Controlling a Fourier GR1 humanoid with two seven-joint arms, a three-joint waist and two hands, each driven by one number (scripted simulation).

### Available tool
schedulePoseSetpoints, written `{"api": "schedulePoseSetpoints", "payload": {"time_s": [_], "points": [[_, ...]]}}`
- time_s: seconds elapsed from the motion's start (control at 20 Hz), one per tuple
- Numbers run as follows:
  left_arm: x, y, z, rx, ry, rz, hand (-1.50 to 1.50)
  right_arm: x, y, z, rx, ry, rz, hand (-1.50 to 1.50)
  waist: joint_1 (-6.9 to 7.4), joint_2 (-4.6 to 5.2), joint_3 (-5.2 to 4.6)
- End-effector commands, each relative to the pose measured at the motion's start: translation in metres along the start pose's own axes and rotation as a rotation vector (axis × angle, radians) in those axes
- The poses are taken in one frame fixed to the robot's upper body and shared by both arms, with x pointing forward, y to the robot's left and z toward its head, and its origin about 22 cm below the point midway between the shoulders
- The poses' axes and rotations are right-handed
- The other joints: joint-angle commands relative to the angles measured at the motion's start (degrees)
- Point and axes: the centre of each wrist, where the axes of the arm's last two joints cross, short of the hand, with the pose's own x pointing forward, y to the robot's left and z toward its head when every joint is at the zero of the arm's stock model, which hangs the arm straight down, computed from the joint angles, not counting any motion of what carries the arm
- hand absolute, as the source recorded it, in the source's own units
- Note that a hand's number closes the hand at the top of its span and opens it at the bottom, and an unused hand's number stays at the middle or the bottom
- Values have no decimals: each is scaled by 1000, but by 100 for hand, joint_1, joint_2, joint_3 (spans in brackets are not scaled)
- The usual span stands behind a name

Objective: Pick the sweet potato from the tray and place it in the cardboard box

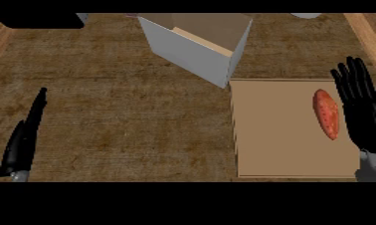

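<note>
Your right hand [360, 109] is parked at the tray's right edge, fingers straight, holding nothing.

Just to its left you've got the sweet potato [327, 113] lying lengthwise on the tan tray [275, 134], near the right side, close to the fingers but I can't tell if they touch. Past the tray's far left corner sits the cardboard box [198, 45], open on top, grey outside. Way over at the lower left, your left hand [22, 142] rests on the wooden counter [125, 114], fingers straight, empty.
</note>
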Motion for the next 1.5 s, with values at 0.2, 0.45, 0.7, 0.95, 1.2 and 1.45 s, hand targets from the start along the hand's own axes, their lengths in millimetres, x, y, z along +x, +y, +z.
{"api": "schedulePoseSetpoints", "payload": {"time_s": [0.2, 0.45, 0.7, 0.95, 1.2, 1.45], "points": [[50, -23, -17, -71, -48, 130, 0, 66, -33, -84, 52, -197, -26, -150, 222, -128, 105], [56, -41, -8, -157, -19, 202, 0, 1, -67, -53, -318, 49, 284, -150, 243, -96, 107], [59, -49, 3, -140, -17, 208, 0, 0, -100, -46, -253, -39, 242, -150, 102, -143, 95], [62, -52, 1, -142, -7, 196, 0, 31, -140, -45, -37, 108, 654, -150, 209, -103, 93], [68, -47, -7, -136, 0, 180, 0, 68, -142, -53, 215, 276, 867, -150, 99, -133, 77], [65, -48, -1, -136, 0, 202, 0, 91, -133, -63, 436, 492, 1024, -150, 177, -141, 76]]}}
